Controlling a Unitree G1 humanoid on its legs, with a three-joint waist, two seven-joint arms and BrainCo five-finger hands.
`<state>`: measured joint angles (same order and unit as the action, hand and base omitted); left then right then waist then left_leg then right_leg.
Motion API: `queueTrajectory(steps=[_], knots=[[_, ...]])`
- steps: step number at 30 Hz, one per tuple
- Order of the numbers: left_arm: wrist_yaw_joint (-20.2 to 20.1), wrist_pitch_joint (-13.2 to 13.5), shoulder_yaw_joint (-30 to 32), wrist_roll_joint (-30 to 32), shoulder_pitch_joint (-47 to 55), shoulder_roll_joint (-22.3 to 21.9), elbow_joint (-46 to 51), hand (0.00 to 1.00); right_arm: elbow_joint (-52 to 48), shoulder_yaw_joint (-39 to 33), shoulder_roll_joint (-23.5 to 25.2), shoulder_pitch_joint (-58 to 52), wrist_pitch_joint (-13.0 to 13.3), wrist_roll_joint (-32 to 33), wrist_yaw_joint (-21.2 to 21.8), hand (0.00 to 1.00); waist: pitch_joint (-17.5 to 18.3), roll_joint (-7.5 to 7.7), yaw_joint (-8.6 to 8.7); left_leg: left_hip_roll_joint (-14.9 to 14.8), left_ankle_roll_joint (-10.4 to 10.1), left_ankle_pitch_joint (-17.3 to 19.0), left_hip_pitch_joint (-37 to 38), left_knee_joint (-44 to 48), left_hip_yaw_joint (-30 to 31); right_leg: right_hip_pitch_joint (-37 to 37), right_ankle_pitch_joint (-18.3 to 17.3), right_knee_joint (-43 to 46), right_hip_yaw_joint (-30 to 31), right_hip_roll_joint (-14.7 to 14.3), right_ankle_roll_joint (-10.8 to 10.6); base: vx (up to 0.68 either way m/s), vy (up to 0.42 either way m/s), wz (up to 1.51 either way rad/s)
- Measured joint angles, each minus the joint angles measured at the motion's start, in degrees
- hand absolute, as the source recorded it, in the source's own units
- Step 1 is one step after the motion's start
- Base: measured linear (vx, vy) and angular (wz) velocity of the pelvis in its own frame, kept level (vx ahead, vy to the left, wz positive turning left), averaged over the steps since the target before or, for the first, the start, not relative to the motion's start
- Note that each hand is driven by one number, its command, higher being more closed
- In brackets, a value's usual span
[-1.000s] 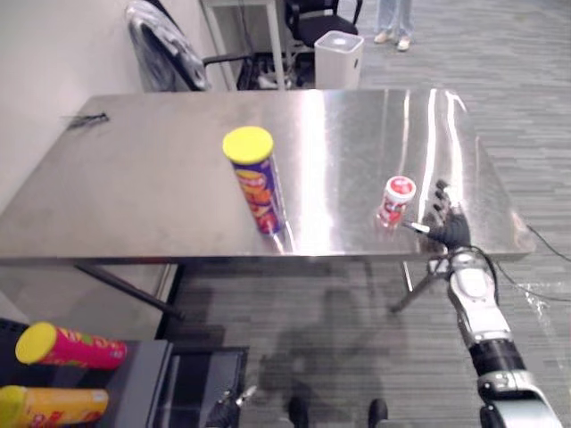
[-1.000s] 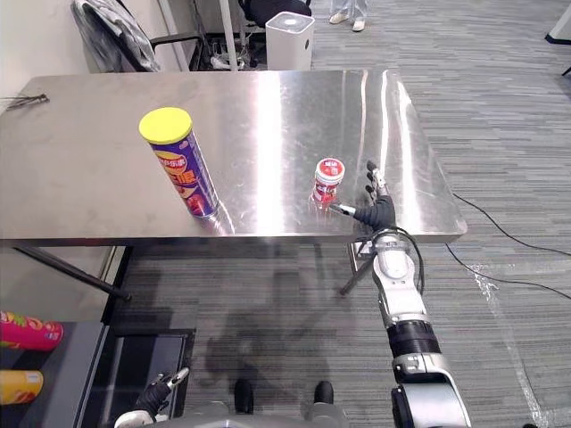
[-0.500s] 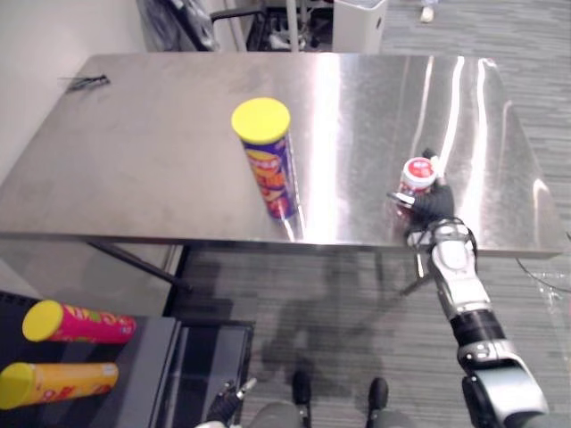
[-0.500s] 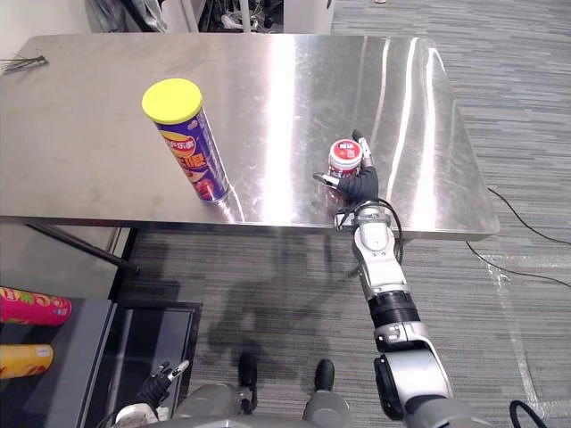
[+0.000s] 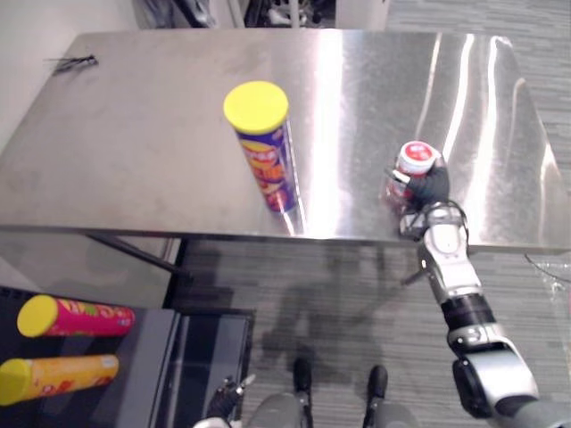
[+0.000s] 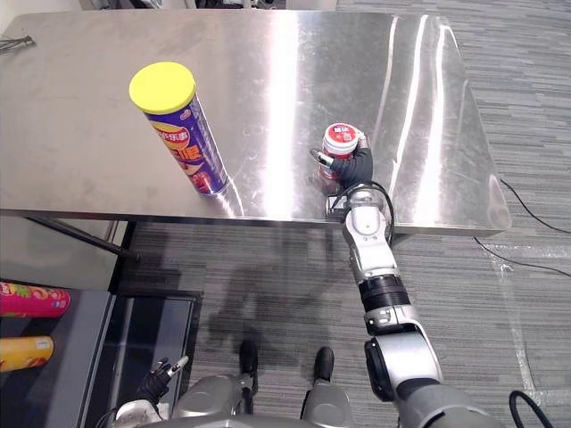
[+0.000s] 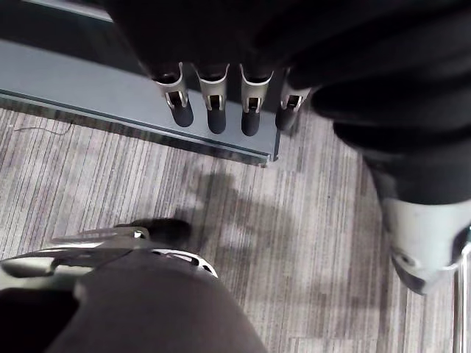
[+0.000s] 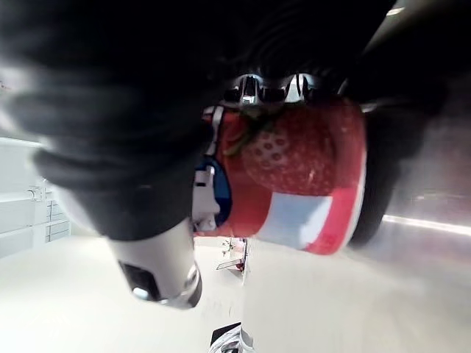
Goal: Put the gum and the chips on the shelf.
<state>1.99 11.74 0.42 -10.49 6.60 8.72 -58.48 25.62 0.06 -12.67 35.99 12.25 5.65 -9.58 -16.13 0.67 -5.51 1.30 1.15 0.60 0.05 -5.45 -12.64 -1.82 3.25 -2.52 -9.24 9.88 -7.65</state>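
Left eye view looks down on one steel table [image 5: 134, 152] with two task items on it. One can of chips [image 5: 265, 152], purple with a yellow lid, stands upright near the table's front edge, towards the middle. One tub of gum [image 5: 415, 160], red with a white lid, sits well apart from it on the robot's right, also close to the front edge.

The right hand [image 5: 428, 187] reaches up over that edge and is wrapped round the gum, with the thumb on one side and the fingers on the other. The right wrist view shows the red tub clamped between thumb and fingers from very close. Whether the tub's base rests on the steel or is just clear of it cannot be told.

The left hand [image 7: 213, 110] hangs low at the robot's side, its fingers in a loose straight row with nothing in them, above grey carpet [image 7: 280, 243].

At the lower left stands a dark shelf [image 5: 152, 357], and on it lie two more cans on their sides: one pink can [image 5: 76, 316] and one yellow can [image 5: 58, 374], the pink farther from the robot. One small dark object [image 5: 71, 62] lies on the table's far left corner.
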Motion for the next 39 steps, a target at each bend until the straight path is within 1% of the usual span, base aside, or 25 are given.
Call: queueTrajectory(steps=[6, 9, 14, 18, 20, 22, 23, 24, 27, 29, 31, 32, 34, 35, 37, 39], knots=[[0.12, -0.34, 0.05, 0.19, 0.0, -0.03, 0.42, 0.0, -1.25, 0.0, 1.0, -0.39, -0.33, -0.69, -0.09, 1.0, -0.2, 0.02, -0.03, 0.15, -0.02, 0.01, 0.01, 0.0, -0.86, -0.05, 0.67, -0.57, 0.18, 0.1, -0.04, -0.02, -0.002, -0.06], [0.13, -0.67, 0.5, 0.47, 0.03, -0.05, 0.94, 0.0, -7.43, 0.07, 1.49, -3.41, -0.52, -1.26, -0.06, 1.0, -0.2, 0.04, -0.17, -0.06, -0.03, 0.01, 0.06, 0.01, -0.93, -0.05, 0.67, -0.57, 0.26, -0.06, -0.04, -0.03, -0.038, -0.02], [0.12, -0.76, 2.22, 0.87, 0.42, -0.59, 1.15, 0.0, -20.84, -0.12, 0.45, -8.81, -0.35, -1.33, 0.36, 1.0, -0.13, 0.17, 0.4, -0.1, -0.04, 0.02, 0.36, 0.02, -1.22, 0.07, 0.68, -0.56, 0.51, -0.01, -0.04, -0.01, -0.01, -0.01], [0.07, -0.78, 2.35, 2.7, 0.51, -0.53, 1.45, 0.0, -30.09, -1.39, -1.09, -13.61, 0.57, -1.19, 2.75, 1.0, 0.19, 0.71, 0.68, -0.26, -0.11, 0.08, 1.16, 0.02, -1.45, 0.76, 0.68, -0.56, 0.75, -0.01, -0.04, -0.01, -0.01, -0.02], [0.0, -0.78, 3.05, 2.79, 0.74, -0.48, 1.45, 0.0, -33.29, -2.07, -1.23, -16.49, 0.97, -1.1, 3.6, 1.0, 1.01, 1.25, 0.87, -0.41, -0.26, 0.19, 1.43, 0.02, -1.44, 1.04, 0.68, -0.6, 0.76, -0.03, -0.04, 0.0, 0.0, 0.0], [-0.21, -0.78, 4.42, 2.82, 1.18, -0.44, 1.41, 0.0, -36.83, -2.03, -1.6, -20.72, 1.78, -0.5, 5.92, 1.0, 2.5, 2.62, 1.03, -0.52, -0.31, 0.23, 1.42, 0.01, -1.67, 1.08, 0.67, -0.95, 0.85, -0.12, -0.03, -0.02, -0.038, -0.06], [-0.27, -0.78, 4.44, 2.86, 1.24, -0.38, 1.4, 0.0, -37.14, -2.04, -1.6, -21.19, 2.01, -0.38, 6.23, 1.0, 2.66, 2.75, 1.09, -0.52, -0.31, 0.23, 1.43, 0.01, -1.7, 1.08, 0.67, -0.98, 0.87, -0.13, -0.03, -0.03, -0.039, -0.05], [-0.4, -0.78, 4.46, 2.94, 1.61, -0.07, 1.38, 0.0, -38.46, -2.05, -1.6, -23.0, 2.28, 0.1, 7.3, 1.0, 3.44, 3.04, 1.63, -0.52, -0.31, 0.23, 1.42, 0.01, -1.72, 1.1, 0.67, -1.05, 0.86, -0.12, -0.03, 0.0, 0.0, 0.0], [-0.41, -1.03, 4.51, 3.33, 2.44, -0.08, 1.12, 0.0, -41.0, -2.5, -1.59, -27.3, 2.93, 1.71, 9.21, 1.0, 5.43, 3.08, 2.29, -0.47, -0.31, 0.23, 1.54, 0.01, -1.62, 1.29, 0.66, -1.04, 0.68, -0.1, -0.02, -0.02, -0.023, 0.01], [-0.47, -1.05, 4.53, 4.23, 2.4, -0.09, 0.51, 0.0, -42.13, -2.87, -1.56, -29.91, 3.1, 2.16, 10.02, 1.0, 5.88, 3.0, 2.56, -0.49, -0.31, 0.23, 2.37, 0.01, -1.25, 2.16, 0.57, -0.93, 0.36, -0.09, 0.07, -0.03, -0.027, 0.05], [-0.5, -1.07, 4.52, 4.41, 2.5, -0.12, -0.37, 0.0, -44.06, -3.78, -1.55, -33.36, 3.14, 3.52, 10.86, 1.0, 6.84, 2.79, 3.2, -0.63, -0.39, 0.29, 2.58, 0.01, -0.76, 1.94, -0.14, 0.5, 0.06, -0.13, 0.97, -0.05, -0.024, 0.07], [-0.5, -1.08, 4.51, 4.43, 2.53, -0.13, -0.46, 0.0, -44.51, -4.12, -1.5, -33.95, 3.14, 3.76, 11.22, 1.0, 6.83, 2.78, 3.32, -0.65, -0.57, 0.41, 2.73, 0.01, -0.7, 1.8, -0.54, 1.24, -0.03, -0.08, 0.93, -0.05, -0.014, 0.05], [-0.62, -1.09, 4.49, 4.44, 2.59, -0.08, -0.77, 0.0, -46.09, -4.56, -1.48, -36.17, 3.51, 4.47, 11.75, 1.0, 6.83, 2.82, 3.84, -0.55, -0.91, 0.77, 2.93, 0.74, -0.32, 0.67, -3.21, 5.45, -0.26, 0.26, 0.97, -0.05, -0.025, 0.08], [-0.68, -1.09, 4.5, 4.44, 2.59, -0.06, -0.77, 0.0, -46.23, -4.6, -1.46, -36.63, 3.56, 4.5, 11.79, 1.0, 6.85, 2.85, 3.87, -0.53, -0.96, 1.11, 2.64, 1.65, -0.03, 0.34, -3.93, 6.68, -0.46, 0.45, 0.95, -0.05, -0.041, 0.17], [-1.01, -1.07, 4.51, 4.23, 2.29, -0.02, -0.75, 0.0, -46.49, -4.53, -1.26, -37.96, 3.62, 4.53, 12.0, 1.0, 6.88, 2.86, 3.88, -0.52, -1.09, 2.53, 0.21, 6.16, 1.98, -0.91, -6.87, 11.11, -2.06, 1.48, 1.25, -0.06, -0.054, 0.47], [-1.12, -1.12, 4.55, 3.91, 2.07, 0.0, -0.82, 0.0, -46.5, -3.96, -0.89, -37.98, 3.62, 4.72, 12.3, 1.0, 6.82, 2.79, 3.88, -0.62, -1.03, 2.7, -1.74, 8.89, 3.91, -1.23, -8.31, 12.84, -3.85, 1.9, 1.43, -0.05, -0.061, 0.59]])
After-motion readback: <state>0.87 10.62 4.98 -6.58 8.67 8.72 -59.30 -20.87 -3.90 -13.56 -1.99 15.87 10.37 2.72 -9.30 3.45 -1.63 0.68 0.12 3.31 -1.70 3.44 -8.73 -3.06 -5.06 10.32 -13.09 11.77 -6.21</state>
